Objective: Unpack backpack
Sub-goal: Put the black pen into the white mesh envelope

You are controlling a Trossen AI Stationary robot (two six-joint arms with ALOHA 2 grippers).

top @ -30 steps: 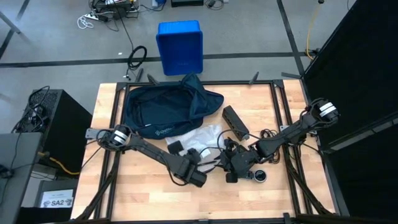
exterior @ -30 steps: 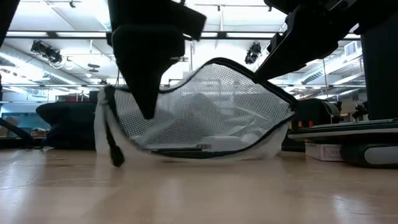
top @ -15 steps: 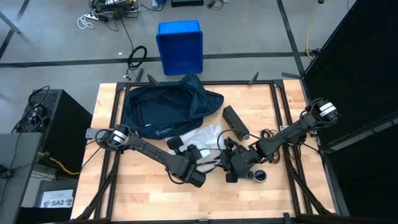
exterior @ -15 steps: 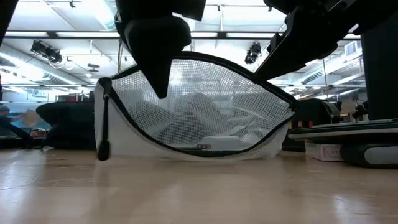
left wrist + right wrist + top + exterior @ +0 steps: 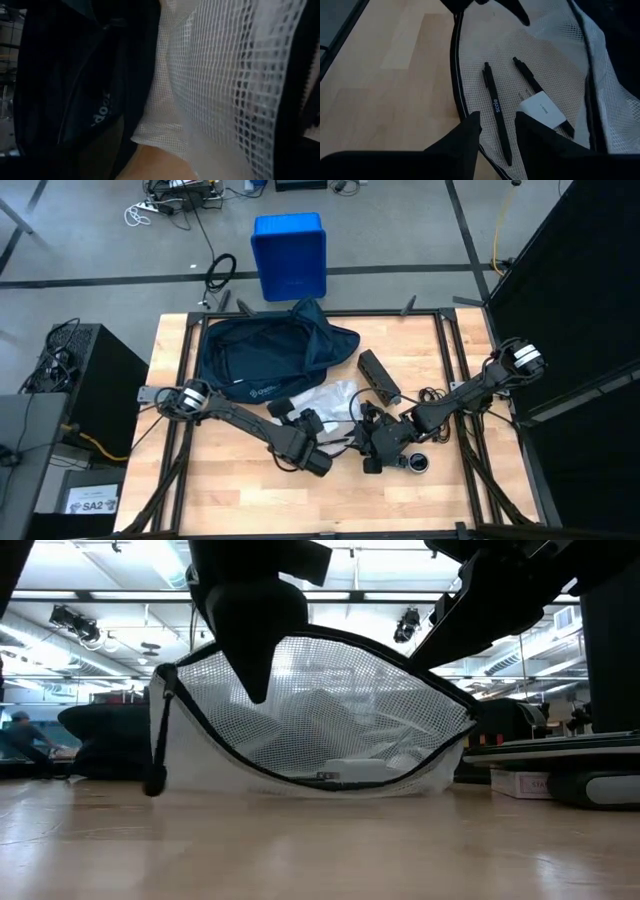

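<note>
- High view: the backpack [image 5: 262, 357] lies at the table's [image 5: 420, 345] far left, with a white mesh pouch [image 5: 325, 402] just in front. The left gripper [image 5: 303, 423] hangs spread wide over the pouch.
- Low view: the pouch's black-zippered mouth gapes.
- Right wrist view: the right gripper [image 5: 496, 126] is part open and empty over the pouch's opening; two black pens [image 5: 496, 110] and a white charger plug lie inside.

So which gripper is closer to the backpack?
Left. The left gripper sits at the mesh pouch just beside the backpack. The right gripper is on the pouch's far side, farther off.
</note>
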